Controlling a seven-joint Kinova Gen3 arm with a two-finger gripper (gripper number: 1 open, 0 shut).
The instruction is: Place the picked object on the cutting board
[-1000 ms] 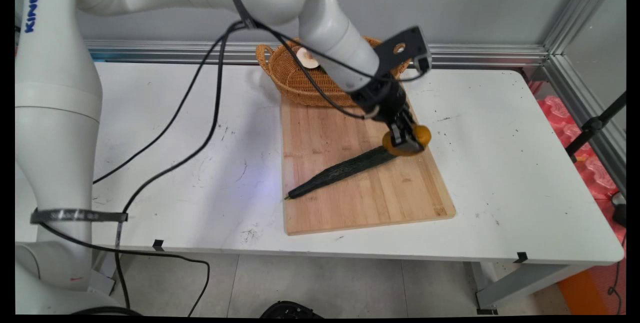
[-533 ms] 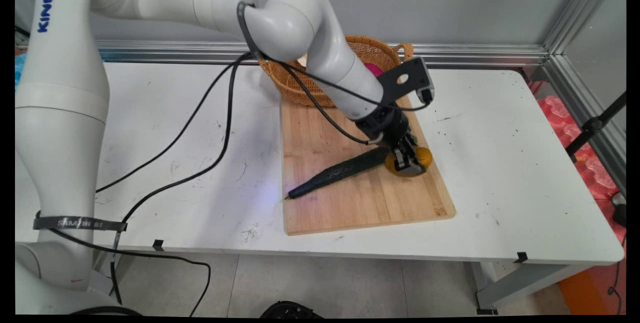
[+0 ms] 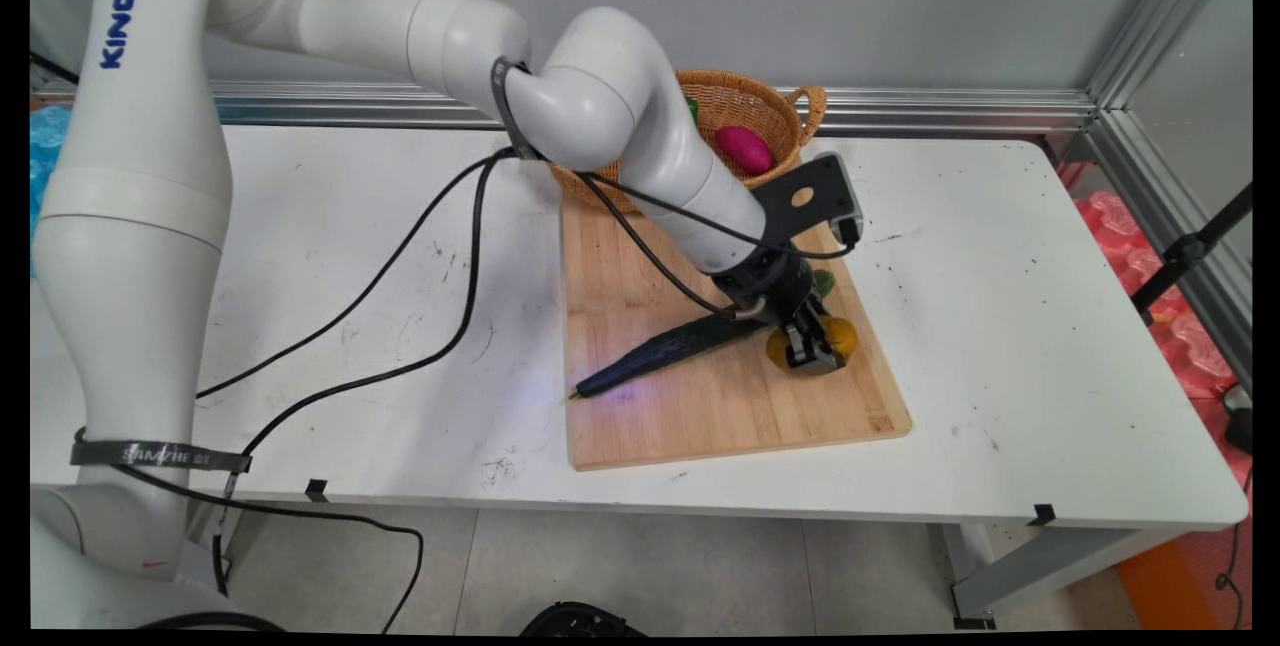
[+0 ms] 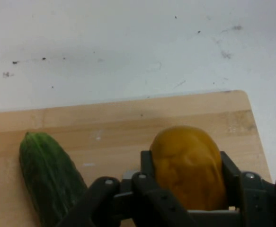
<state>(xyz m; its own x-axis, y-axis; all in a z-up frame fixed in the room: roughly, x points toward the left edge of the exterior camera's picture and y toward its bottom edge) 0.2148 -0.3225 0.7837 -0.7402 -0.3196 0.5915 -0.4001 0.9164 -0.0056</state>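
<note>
Even, diffuse overhead light fills the scene, leaving the white desk [image 3: 980,326] bright and free of hard glare. The arm casts only a soft, faint shadow across the wooden cutting board [image 3: 700,396] and the desk to its left. Straight rails along the back wall bow slightly in the main view, a wide-angle bend strongest near the corners. In the hand view, the gripper [image 4: 187,189] linkage sits dark and slightly soft at the bottom edge, while the board's grain and the desk's specks read clearly.
</note>
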